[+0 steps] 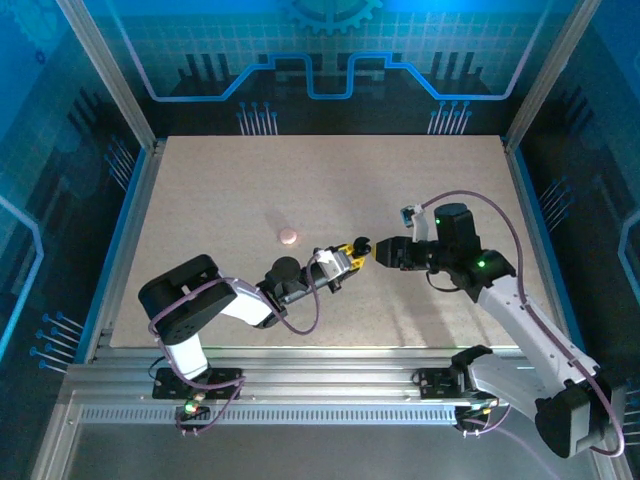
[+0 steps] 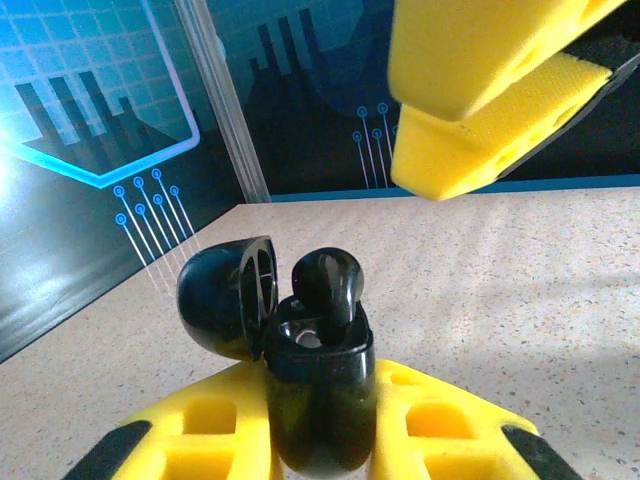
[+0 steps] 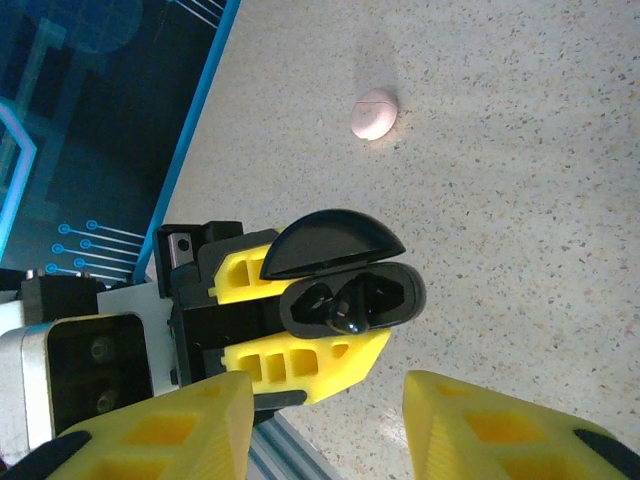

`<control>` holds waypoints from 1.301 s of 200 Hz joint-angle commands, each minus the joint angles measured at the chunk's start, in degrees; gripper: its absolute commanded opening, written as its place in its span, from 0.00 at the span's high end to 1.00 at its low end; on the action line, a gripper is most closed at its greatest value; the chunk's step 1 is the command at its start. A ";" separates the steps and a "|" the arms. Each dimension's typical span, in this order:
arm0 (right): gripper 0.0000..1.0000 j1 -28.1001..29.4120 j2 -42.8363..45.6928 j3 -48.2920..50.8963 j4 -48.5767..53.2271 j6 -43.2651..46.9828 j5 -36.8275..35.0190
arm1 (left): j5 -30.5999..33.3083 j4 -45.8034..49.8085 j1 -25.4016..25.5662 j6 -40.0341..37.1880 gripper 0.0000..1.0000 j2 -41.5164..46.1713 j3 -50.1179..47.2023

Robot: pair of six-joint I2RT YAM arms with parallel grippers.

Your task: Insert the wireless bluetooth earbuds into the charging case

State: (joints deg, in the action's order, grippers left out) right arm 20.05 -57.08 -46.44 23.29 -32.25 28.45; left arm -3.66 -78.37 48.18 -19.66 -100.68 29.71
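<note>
My left gripper (image 2: 318,425) is shut on the black charging case (image 2: 318,400), whose lid (image 2: 225,295) is swung open to the left. One black earbud (image 2: 325,285) stands in a well of the case, its head sticking up above the rim. From the right wrist I see the same case (image 3: 408,290), the earbud (image 3: 352,312) and the left gripper (image 3: 340,300). My right gripper (image 3: 328,385) hangs open just short of the case mouth with nothing between its fingers (image 2: 470,60). From above, both grippers, left (image 1: 345,262) and right (image 1: 368,250), meet tip to tip at mid-table.
A pink round pebble-like case (image 1: 288,236) lies shut on the beige tabletop (image 1: 300,180) behind the left gripper, also seen as the pink case (image 3: 375,113). Blue-lit walls and metal posts ring the table. An aluminium rail (image 1: 320,390) runs along the near edge.
</note>
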 commanded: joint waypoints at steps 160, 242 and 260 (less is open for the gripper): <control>0.61 2.57 -4.66 -0.14 -7.45 -3.41 0.04 | 0.12 -1.88 0.60 -0.64 0.87 0.57 1.84; 0.64 4.24 -6.16 0.02 -10.35 -4.74 0.34 | -0.02 -1.88 0.68 -0.29 0.87 0.33 2.01; 0.65 4.42 -6.16 -0.20 -10.88 -4.92 0.29 | 0.06 -1.88 0.69 -0.38 0.87 0.44 2.01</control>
State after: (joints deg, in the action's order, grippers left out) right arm 23.20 -62.94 -46.44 14.70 -36.27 27.44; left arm -3.66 -78.37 48.27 -19.64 -100.68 30.39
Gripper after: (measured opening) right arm 0.357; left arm 0.200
